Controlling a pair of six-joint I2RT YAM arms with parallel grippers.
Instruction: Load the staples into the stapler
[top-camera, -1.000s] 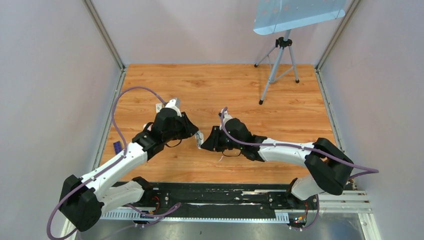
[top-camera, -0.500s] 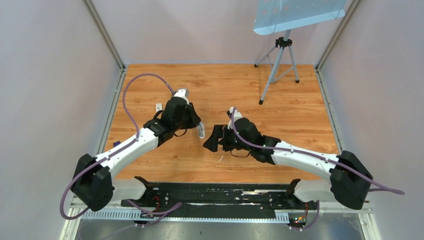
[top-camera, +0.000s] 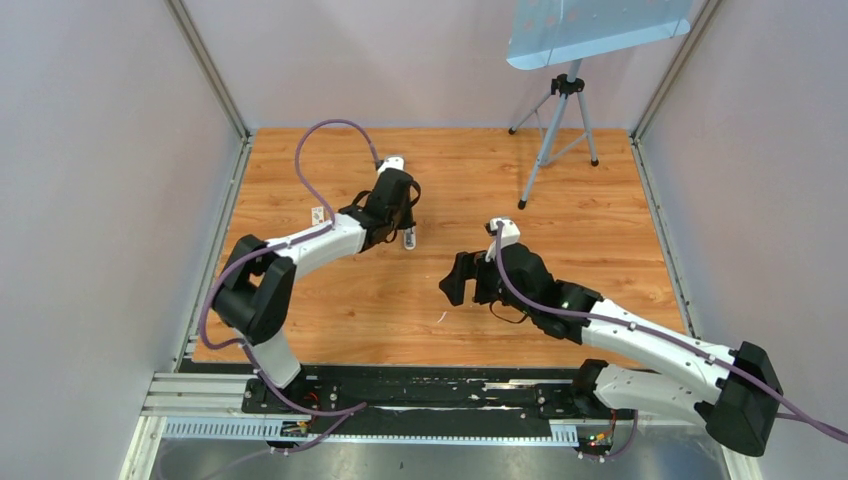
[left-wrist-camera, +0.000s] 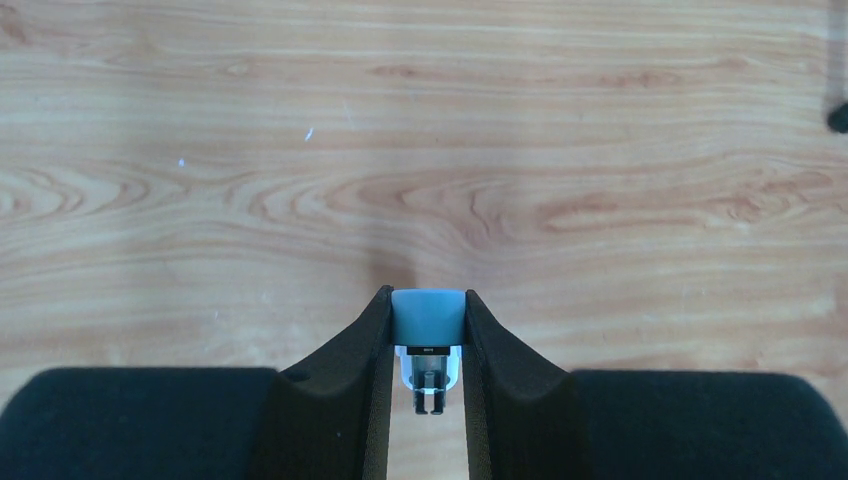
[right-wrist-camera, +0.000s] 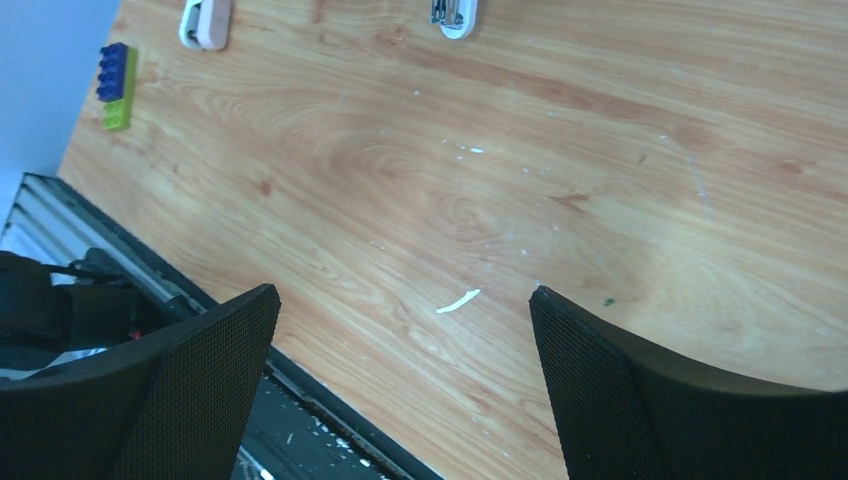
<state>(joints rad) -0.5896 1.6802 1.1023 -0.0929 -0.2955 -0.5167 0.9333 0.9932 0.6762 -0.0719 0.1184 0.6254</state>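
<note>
**Stapler held in the left hand, above the bench**

The stapler (left-wrist-camera: 428, 318) is small and slim, with a pale blue-grey cap, a white body and a dark metal part. It is clamped in the left hand (left-wrist-camera: 428, 300), pressed on both sides. In the left wrist view its blue end points away from the wrist, with the white body and two dark metal prongs behind it.

In the top view the stapler (top-camera: 409, 240) sticks out of the hand (top-camera: 408, 234) toward 6 o'clock. It sits just off the middle of the bench (top-camera: 560, 200), toward 9 o'clock.

The right wrist view, at 12 o'clock, catches only its rounded white end (right-wrist-camera: 455, 12) with metal showing inside. Whether it touches the bench cannot be told.
</note>
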